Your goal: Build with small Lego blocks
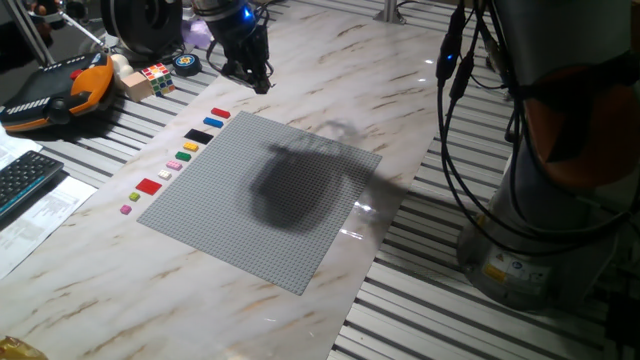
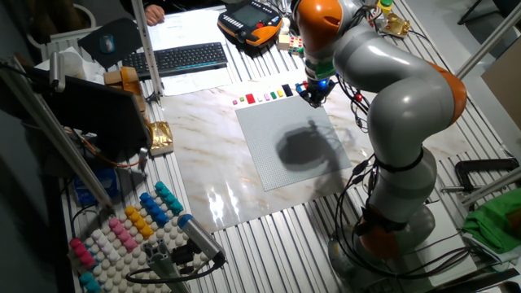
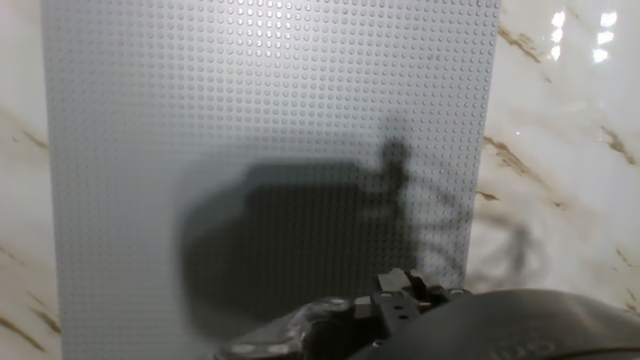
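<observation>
The small Lego blocks lie in a row along the left edge of the grey baseplate point(image 1: 270, 195). From the far end the row runs red point(image 1: 220, 113), blue, black point(image 1: 199, 136), yellow point(image 1: 190, 147), green point(image 1: 184, 156), then a larger red point(image 1: 150, 186) and pink point(image 1: 126, 209). The other fixed view shows the same row point(image 2: 262, 97) at the plate's point(image 2: 293, 142) far edge. My black gripper point(image 1: 246, 72) hangs over the marble beyond the plate's far corner, next to the row's end point(image 2: 313, 95). Nothing shows between its fingers, and they are closed. The hand view shows the studded plate point(image 3: 270, 120) and the arm's shadow.
A multicoloured puzzle cube point(image 1: 156, 75), a wooden block point(image 1: 136, 86) and an orange-black teach pendant point(image 1: 60, 92) sit at the far left. A keyboard point(image 1: 25, 182) and papers lie left of the table. The robot's base point(image 1: 560, 200) and cables stand at the right.
</observation>
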Motion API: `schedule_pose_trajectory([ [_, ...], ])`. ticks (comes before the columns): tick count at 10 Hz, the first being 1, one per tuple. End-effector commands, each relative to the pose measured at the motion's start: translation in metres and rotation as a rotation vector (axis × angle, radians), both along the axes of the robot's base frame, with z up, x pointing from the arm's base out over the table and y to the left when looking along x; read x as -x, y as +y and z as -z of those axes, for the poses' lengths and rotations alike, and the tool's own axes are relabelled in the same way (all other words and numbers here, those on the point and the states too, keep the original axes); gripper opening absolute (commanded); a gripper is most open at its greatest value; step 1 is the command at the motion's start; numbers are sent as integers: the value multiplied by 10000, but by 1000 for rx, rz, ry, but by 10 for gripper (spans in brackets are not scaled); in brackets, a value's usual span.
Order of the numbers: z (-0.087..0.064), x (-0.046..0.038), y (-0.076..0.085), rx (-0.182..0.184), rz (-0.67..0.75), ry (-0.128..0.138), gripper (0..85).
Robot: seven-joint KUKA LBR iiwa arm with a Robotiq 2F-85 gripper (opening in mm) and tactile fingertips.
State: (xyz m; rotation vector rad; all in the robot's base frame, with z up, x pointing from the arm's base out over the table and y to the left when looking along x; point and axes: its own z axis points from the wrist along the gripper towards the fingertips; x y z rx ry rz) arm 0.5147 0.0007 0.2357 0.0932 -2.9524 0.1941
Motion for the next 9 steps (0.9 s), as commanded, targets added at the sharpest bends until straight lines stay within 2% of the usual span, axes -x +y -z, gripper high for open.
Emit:
schedule_pose_trajectory([
  [1,0,0,0,-1,7,-1,7],
  [2,0,0,0,-3,15,-2,7],
  [3,2,-49,-34,-6,15,0,7],
  [5,51,-201,-198,-14,1,-14,7],
  [6,75,-247,-288,-12,-23,-21,7],
  [7,102,-268,-350,-14,-36,-37,7],
  [8,102,-268,-350,-16,-35,-69,7],
  [9,102,-268,-350,-15,-54,-84,7],
])
